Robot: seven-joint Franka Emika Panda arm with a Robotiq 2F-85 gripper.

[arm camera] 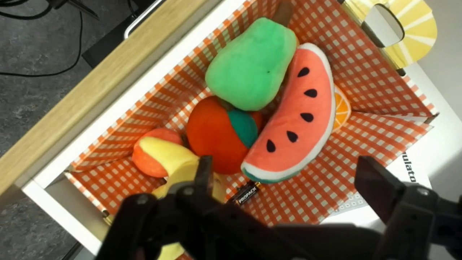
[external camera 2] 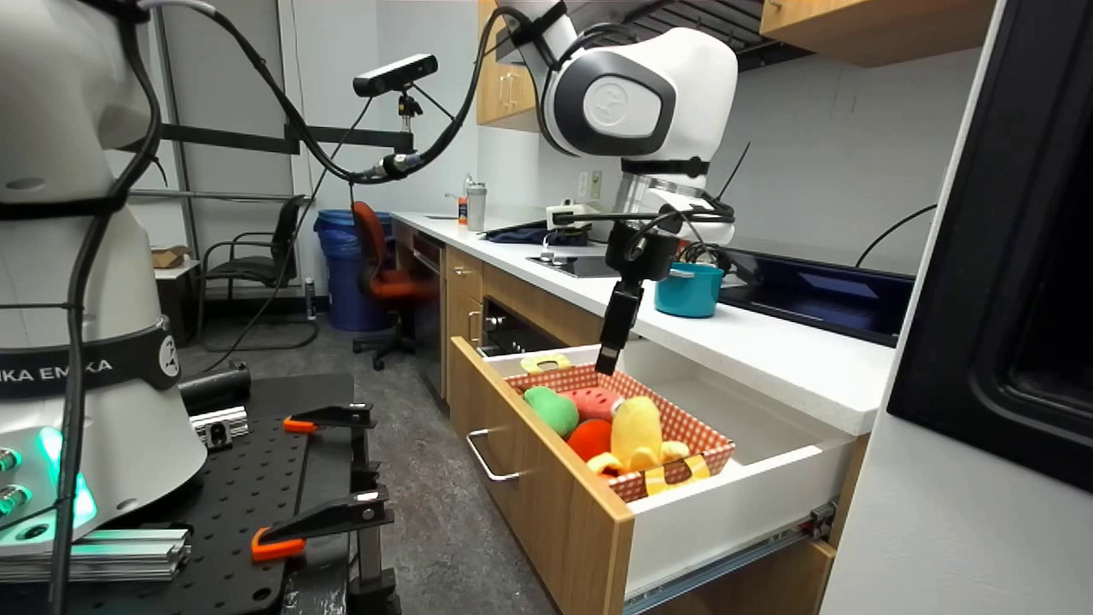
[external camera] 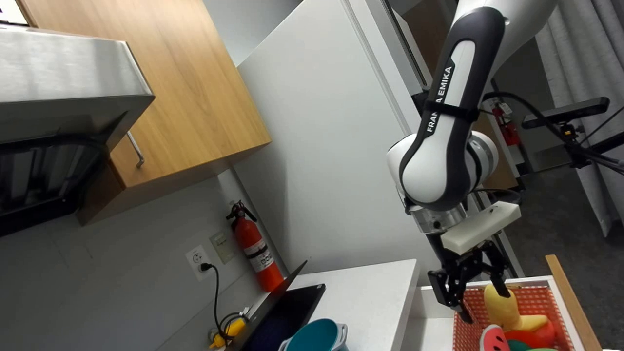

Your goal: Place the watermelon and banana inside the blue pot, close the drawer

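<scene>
Now the pincer (arm camera: 285, 168) is wide and empty, with the watermelon (arm camera: 294, 115) and banana (external camera 2: 636, 427) below it in the drawer (external camera 2: 546, 487) and the blue pot (external camera 2: 688, 292) off to its side, so picking up seems the job, and next it should probably dip and squeeze the watermelon.

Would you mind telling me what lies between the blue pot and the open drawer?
White countertop lies between the blue pot and the open drawer; this shows in both exterior views.
</scene>
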